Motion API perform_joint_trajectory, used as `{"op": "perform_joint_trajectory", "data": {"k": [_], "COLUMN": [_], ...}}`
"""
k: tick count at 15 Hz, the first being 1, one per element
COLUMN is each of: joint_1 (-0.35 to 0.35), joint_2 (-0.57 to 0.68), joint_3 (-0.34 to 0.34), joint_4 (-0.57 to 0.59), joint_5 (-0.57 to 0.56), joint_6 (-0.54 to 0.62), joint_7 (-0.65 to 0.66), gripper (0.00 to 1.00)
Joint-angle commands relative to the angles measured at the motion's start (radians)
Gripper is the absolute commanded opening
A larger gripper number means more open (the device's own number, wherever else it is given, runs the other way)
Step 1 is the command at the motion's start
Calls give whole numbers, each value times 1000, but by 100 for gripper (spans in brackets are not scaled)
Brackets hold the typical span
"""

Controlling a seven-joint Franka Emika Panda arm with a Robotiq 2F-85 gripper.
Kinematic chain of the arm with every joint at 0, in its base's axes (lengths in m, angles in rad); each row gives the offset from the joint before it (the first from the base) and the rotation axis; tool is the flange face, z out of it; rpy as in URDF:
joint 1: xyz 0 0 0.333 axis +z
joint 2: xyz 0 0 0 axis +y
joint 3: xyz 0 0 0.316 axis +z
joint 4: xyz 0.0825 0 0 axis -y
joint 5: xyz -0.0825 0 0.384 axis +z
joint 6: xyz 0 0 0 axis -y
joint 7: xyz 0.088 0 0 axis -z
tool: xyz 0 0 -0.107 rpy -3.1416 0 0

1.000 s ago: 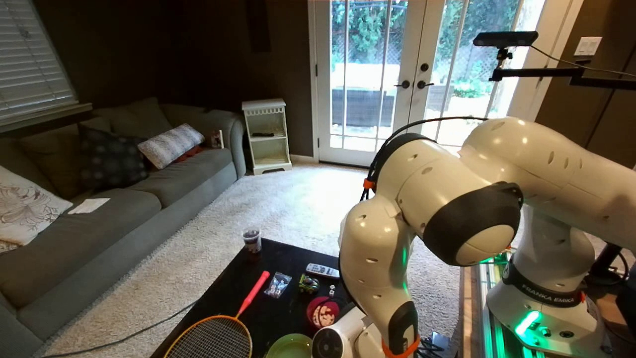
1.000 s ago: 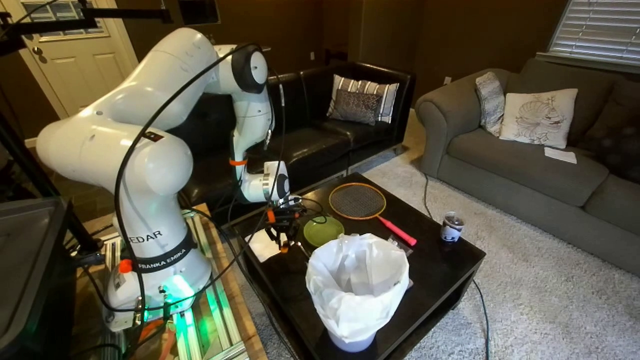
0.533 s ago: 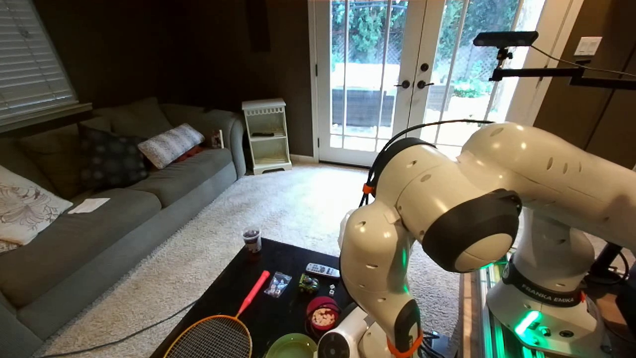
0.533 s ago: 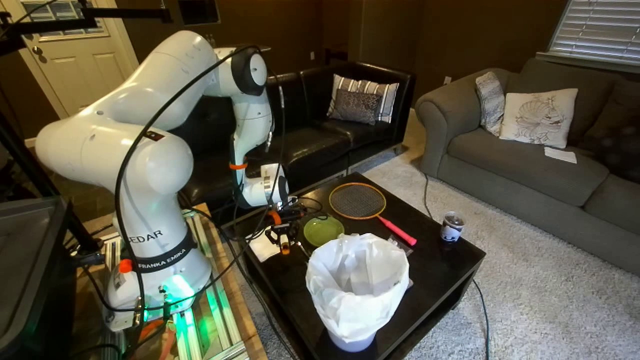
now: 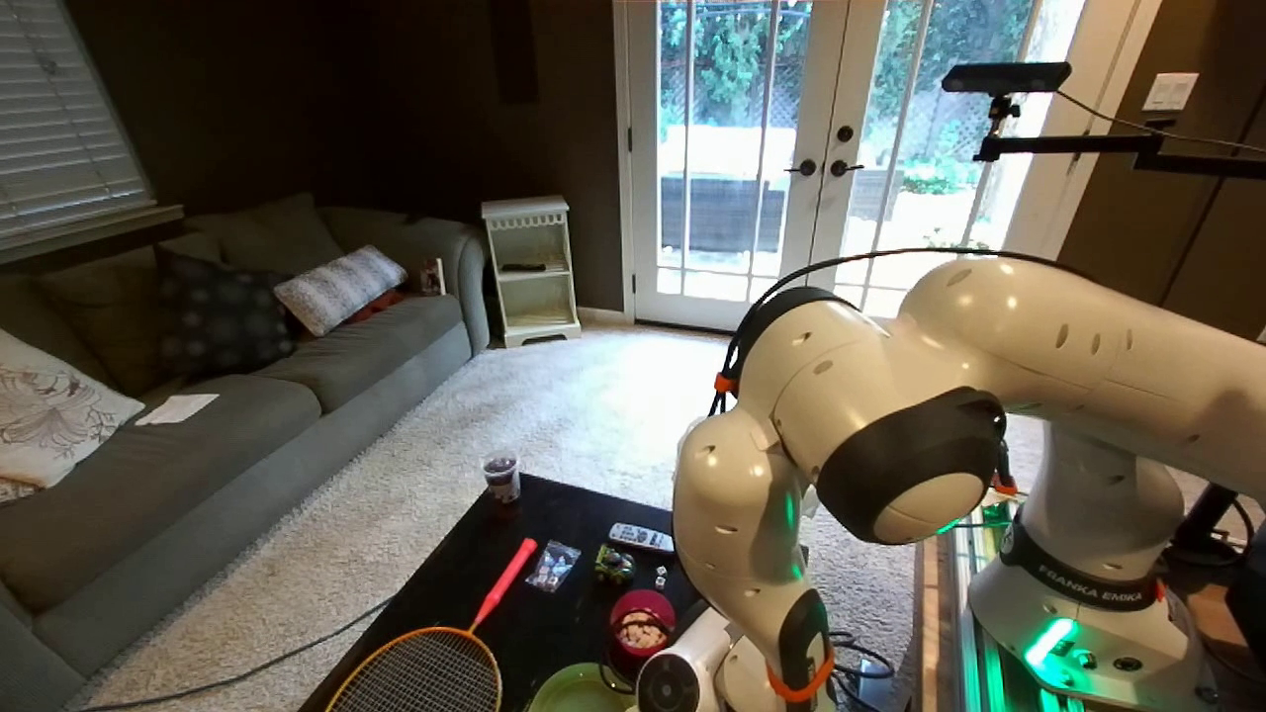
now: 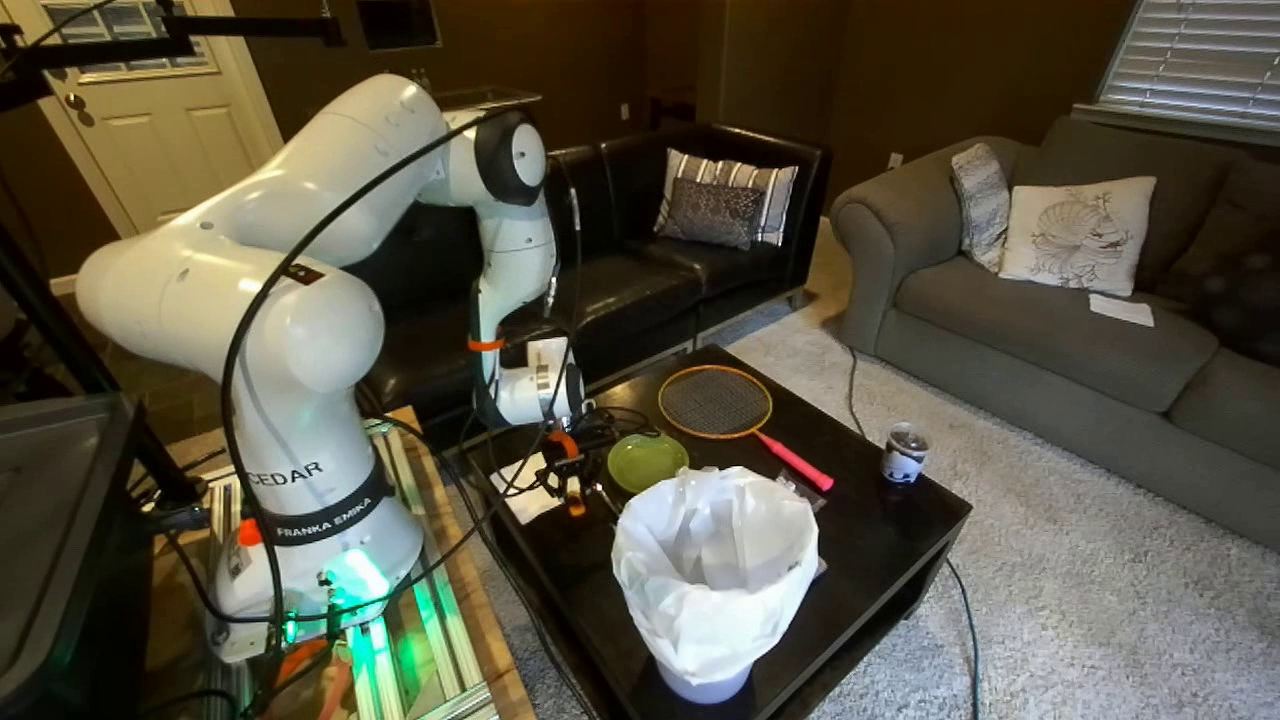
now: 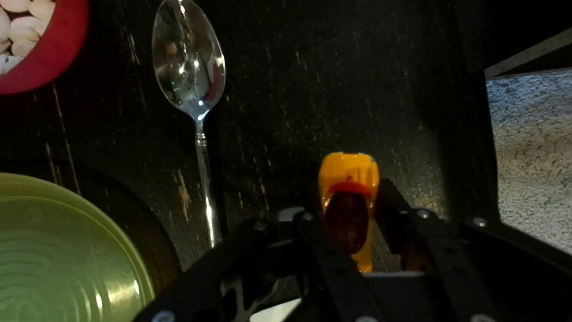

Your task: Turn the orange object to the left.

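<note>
The orange object (image 7: 349, 169) is a small yellow-orange toy-like item with a red band and a dark red oval top. It sits between the fingers of my gripper (image 7: 348, 210) in the wrist view. The black fingers close around both sides of it, and part of its lower end is hidden by them. In an exterior view the gripper (image 6: 568, 472) is low over the dark table, with the orange object (image 6: 576, 503) at its tips. I cannot tell whether the object touches the table. In the exterior view from behind the arm, gripper and object are hidden.
A spoon (image 7: 190, 67), a green plate (image 7: 138, 273) and a red bowl (image 7: 73, 42) with pale pieces lie left in the wrist view. A white lined bucket (image 6: 715, 600), a racket (image 6: 795, 460) and a white sheet (image 6: 528, 502) are also on the table. Cables hang around the arm.
The arm has lowered slightly. In an exterior view the gripper and the orange object have shifted a little down together, and the gripper appears slightly rotated.
</note>
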Motion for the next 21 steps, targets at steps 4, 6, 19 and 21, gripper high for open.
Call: {"op": "perform_joint_trajectory", "data": {"k": [4, 6, 19, 21], "joint_1": [5, 10, 45, 43], "joint_2": [71, 84, 111, 114], "joint_3": [20, 22, -9, -12], "joint_4": [85, 97, 109, 111], "joint_5": [-42, -43, -71, -80], "joint_6": [-16, -17, 4, 9], "joint_7": [-36, -34, -18, -17], "gripper": [10, 10, 10, 10]}}
